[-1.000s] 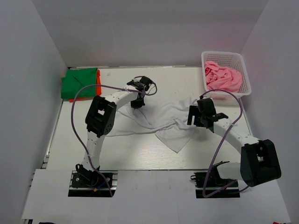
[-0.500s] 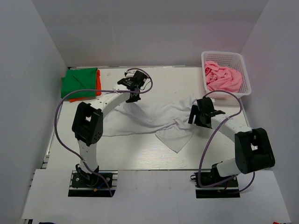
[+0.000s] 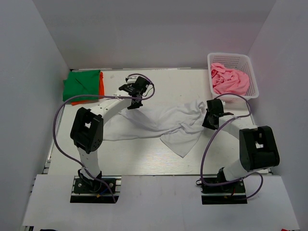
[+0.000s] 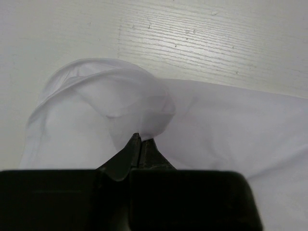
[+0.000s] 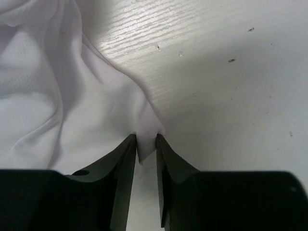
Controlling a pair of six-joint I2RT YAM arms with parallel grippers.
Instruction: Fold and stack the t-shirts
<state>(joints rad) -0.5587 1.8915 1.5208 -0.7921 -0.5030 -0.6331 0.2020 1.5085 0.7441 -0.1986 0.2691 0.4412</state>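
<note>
A white t-shirt (image 3: 159, 120) lies crumpled and stretched across the middle of the table. My left gripper (image 3: 133, 103) (image 4: 141, 139) is shut on a fold of the white t-shirt (image 4: 216, 125) at its far left end. My right gripper (image 3: 208, 120) (image 5: 146, 139) is at the shirt's right end. Its jaws stand narrowly apart, with a corner of the white cloth (image 5: 57, 106) poking between the fingertips and table showing in the gap. A folded green t-shirt (image 3: 82, 85) lies on an orange one (image 3: 101, 86) at the far left. A pink t-shirt (image 3: 230, 80) is bundled in the basket.
The white lattice basket (image 3: 228, 56) stands at the far right corner. White walls enclose the table on the left, back and right. Purple cables loop over both arms.
The right gripper moved up to the shirt's right corner and its jaws narrowed from wide open. The left gripper shifted a little far-left, still holding the cloth, and the shirt stretched out.
</note>
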